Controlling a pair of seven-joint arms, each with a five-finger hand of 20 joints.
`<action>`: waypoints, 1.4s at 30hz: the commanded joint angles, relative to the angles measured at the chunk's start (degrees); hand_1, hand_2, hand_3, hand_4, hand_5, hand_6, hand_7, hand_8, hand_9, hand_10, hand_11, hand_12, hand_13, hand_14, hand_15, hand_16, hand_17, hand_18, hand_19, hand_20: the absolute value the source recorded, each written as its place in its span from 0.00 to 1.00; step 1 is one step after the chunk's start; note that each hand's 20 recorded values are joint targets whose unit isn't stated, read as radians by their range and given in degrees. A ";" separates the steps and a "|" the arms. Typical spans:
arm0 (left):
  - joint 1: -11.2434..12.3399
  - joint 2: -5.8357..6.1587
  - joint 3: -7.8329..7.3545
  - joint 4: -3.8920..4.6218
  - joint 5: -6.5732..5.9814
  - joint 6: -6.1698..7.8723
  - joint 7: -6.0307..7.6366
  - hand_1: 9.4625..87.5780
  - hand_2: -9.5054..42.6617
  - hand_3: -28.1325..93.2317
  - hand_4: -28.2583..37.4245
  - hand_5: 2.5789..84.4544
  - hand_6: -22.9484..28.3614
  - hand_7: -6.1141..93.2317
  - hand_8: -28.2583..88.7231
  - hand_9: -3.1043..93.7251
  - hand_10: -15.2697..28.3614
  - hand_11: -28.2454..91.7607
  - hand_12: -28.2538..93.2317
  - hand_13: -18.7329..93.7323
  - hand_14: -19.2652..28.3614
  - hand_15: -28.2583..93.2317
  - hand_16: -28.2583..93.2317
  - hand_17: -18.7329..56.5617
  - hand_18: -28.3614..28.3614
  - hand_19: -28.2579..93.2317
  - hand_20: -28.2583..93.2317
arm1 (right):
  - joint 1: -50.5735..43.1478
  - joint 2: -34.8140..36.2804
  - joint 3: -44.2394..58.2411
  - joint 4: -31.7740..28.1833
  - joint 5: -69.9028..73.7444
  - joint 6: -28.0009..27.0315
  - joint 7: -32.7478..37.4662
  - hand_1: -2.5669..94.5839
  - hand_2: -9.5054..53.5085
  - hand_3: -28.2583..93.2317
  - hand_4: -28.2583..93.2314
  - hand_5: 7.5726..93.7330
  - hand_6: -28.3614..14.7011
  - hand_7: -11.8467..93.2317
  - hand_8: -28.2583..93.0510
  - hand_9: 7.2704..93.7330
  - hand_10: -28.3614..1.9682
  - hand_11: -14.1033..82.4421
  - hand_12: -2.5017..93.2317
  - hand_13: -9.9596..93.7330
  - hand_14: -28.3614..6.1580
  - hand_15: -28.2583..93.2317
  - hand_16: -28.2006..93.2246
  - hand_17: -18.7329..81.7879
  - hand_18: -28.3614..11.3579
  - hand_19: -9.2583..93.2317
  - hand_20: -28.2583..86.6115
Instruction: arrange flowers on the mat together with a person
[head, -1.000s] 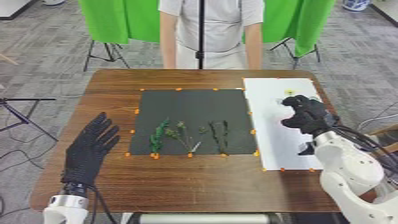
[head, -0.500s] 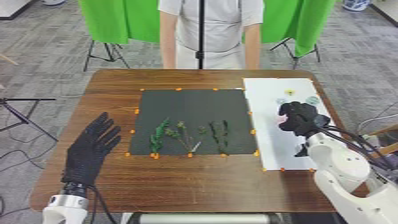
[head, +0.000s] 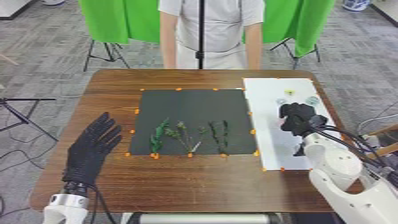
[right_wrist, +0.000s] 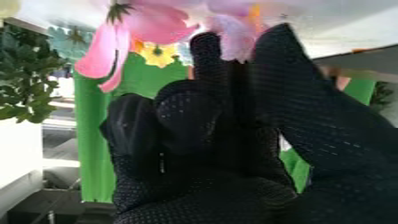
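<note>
Three small round flowers lie on the smooth white sheet (head: 271, 145): one yellow (head: 290, 92), two pale blue-green (head: 313, 100). The flat dark mat (head: 191, 107) beside it bears slender green stems (head: 158, 137), two of them narrow and side by side. The left hand (head: 87, 145), in textured black fabric, is spread wide at the worktop's (head: 178, 185) left. The right hand (head: 300, 116) is over the sheet, near soft pink petals (right_wrist: 99, 52); whether it grips any cannot be told.

Stems (head: 158, 136) lie on the mat (head: 191, 106), left of the sheet (head: 266, 91).
</note>
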 joint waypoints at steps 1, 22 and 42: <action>0.44 -0.25 0.19 0.33 -0.01 -0.05 -0.27 0.20 0.12 0.82 0.00 0.34 0.52 0.24 0.16 0.28 0.61 0.37 0.37 0.34 0.70 0.40 0.26 0.11 0.89 0.57 0.31 | 0.97 -0.36 -0.58 1.71 -0.25 1.78 -2.60 0.60 0.00 0.86 0.00 0.61 0.68 0.61 0.26 0.80 0.75 0.40 0.51 0.83 0.73 0.87 0.43 0.71 0.37 1.00 0.76; 3.84 7.13 -4.85 -1.31 -1.74 3.64 0.95 0.19 0.12 0.82 0.00 0.35 0.52 0.24 0.16 0.27 0.61 0.37 0.37 0.34 0.70 0.40 0.26 0.11 0.89 0.57 0.31 | 26.46 -13.85 -23.90 3.52 5.50 12.79 -18.09 0.57 0.00 0.91 0.04 0.70 0.69 0.61 0.25 0.89 0.75 0.37 0.53 0.87 0.72 0.86 0.46 0.74 0.36 1.00 0.79; 1.34 10.26 -3.04 -0.03 -2.08 4.70 1.31 0.20 0.12 0.82 0.00 0.34 0.52 0.25 0.16 0.27 0.61 0.37 0.37 0.33 0.69 0.40 0.26 0.11 0.89 0.57 0.31 | 32.08 -29.79 -38.82 13.10 -5.79 9.62 -28.77 0.59 0.00 0.89 0.02 0.75 0.71 0.58 0.19 0.92 0.74 0.31 0.49 0.86 0.71 0.86 0.45 0.73 0.36 1.00 0.79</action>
